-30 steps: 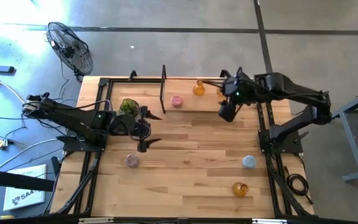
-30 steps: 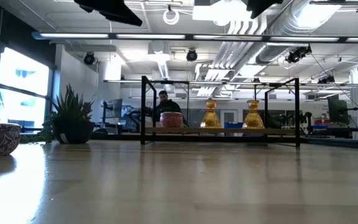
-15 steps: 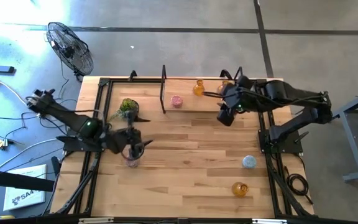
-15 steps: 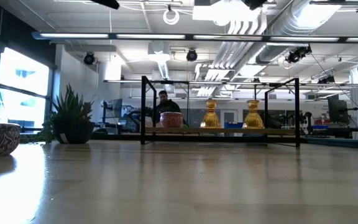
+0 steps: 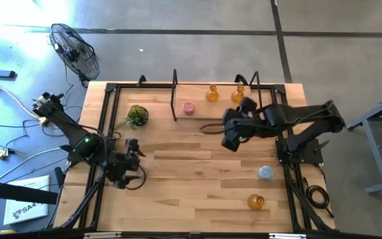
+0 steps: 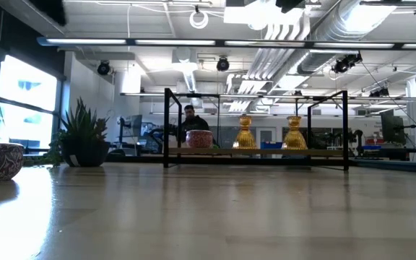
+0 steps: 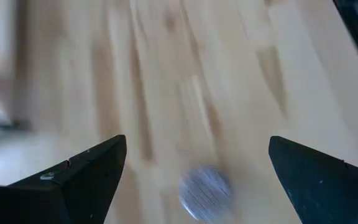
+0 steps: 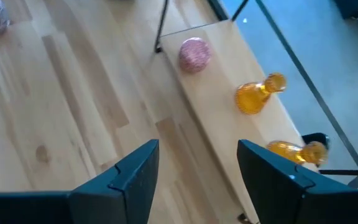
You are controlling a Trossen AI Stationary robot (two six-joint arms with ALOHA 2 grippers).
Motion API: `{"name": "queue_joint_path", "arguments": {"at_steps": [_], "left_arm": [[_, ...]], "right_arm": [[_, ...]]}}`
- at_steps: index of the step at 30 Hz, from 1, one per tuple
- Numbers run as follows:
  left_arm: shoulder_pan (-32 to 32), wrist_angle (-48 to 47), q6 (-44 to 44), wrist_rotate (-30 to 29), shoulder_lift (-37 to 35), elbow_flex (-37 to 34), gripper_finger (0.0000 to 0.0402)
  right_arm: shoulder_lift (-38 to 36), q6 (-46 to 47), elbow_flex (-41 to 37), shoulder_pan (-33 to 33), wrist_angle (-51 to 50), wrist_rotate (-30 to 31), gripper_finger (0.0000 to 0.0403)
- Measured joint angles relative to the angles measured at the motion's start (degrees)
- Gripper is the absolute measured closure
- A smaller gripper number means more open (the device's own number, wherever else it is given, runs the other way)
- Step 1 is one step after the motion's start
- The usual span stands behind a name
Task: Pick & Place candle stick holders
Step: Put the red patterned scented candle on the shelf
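The left hand (image 5: 126, 174) hangs wide open over the near-left worktop (image 5: 197, 166), a pale squat glass holder (image 7: 205, 191) between its fingers. Closing off-centre could tip or skid it. The right hand (image 8: 197, 163), part open and empty, hovers mid-worktop. Two amber bulbous holders (image 5: 212, 93) and one pink squat holder (image 5: 188, 108) stand on the far shelf. The green leafy plant ball (image 5: 136, 115) sits near the left arm's path there.

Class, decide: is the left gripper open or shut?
Open. In the left wrist view, the left gripper's two dark fingers stand wide apart, with a pale squat glass holder between them.
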Motion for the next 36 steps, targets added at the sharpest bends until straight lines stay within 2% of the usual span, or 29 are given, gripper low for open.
{"name": "queue_joint_path", "arguments": {"at_steps": [4, 9, 13, 18, 26, 31, 36], "left_arm": [[0.01, -6.73, -8.09, 8.01, -0.04, 3.24, 0.0016], [0.02, -11.34, -15.31, 10.37, 0.04, 4.33, 0.0016], [0.85, -13.52, -17.59, 11.66, 3.37, 4.34, 0.0016], [3.87, -14.21, -17.47, 14.12, 9.42, 3.74, 0.0016], [10.13, -11.69, -11.63, 19.04, 19.26, 1.00, 0.0016], [10.67, -4.80, -5.39, 21.52, 20.90, -1.23, 0.0016], [10.50, -3.58, -5.32, 22.16, 20.87, -3.34, 0.0016]], "right_arm": [[2.55, -0.02, 0.00, 0.76, 0.64, -0.56, 0.0191], [4.62, 0.11, 0.00, 0.95, 1.30, -0.48, 0.0193], [5.09, 0.13, -0.02, 1.65, 1.46, -0.58, 0.0194], [5.10, 0.14, -0.02, 3.20, 2.17, -0.45, 0.0192], [5.10, 0.43, -0.02, 5.73, 3.48, -0.37, 0.0192], [5.10, 1.46, -0.02, 7.46, 3.48, -0.29, 0.0191], [5.10, 2.75, -0.02, 9.09, 3.50, 0.02, 0.0192]]}}
